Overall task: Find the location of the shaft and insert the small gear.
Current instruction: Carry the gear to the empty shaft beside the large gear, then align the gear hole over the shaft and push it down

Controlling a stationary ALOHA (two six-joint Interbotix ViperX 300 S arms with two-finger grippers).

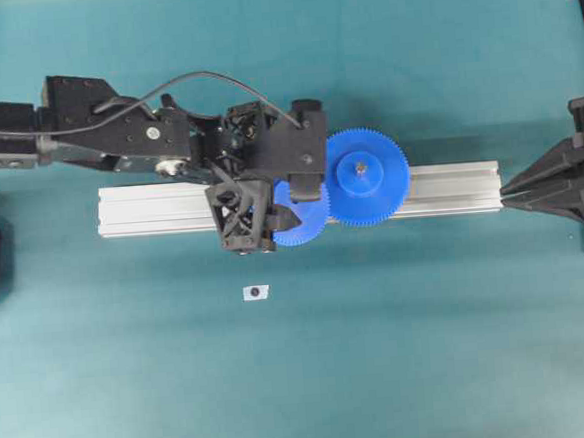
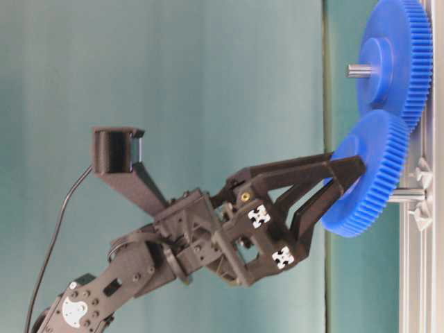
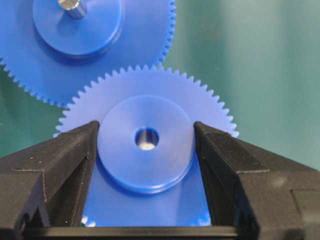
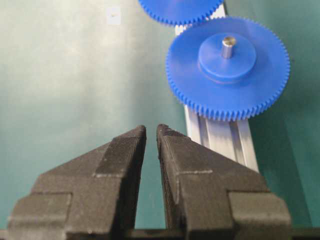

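Left gripper (image 3: 146, 150): jaws part-open, clamped on the hub of the small gear (image 3: 145, 165), just beside the larger gear (image 1: 368, 182) on the aluminium rail (image 1: 450, 188). Only the table-level view shows the shaft (image 2: 406, 195) between gear and rail. Overhead, the gripper hides most of the small gear. Right gripper (image 4: 151, 134): jaws nearly closed, empty.

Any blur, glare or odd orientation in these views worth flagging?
Table-level view is turned sideways. Left wrist view: small gear sharp, a bright glint in its centre hole. Right wrist view: right gripper soft-focused, larger gear fairly sharp. Overhead view evenly lit.
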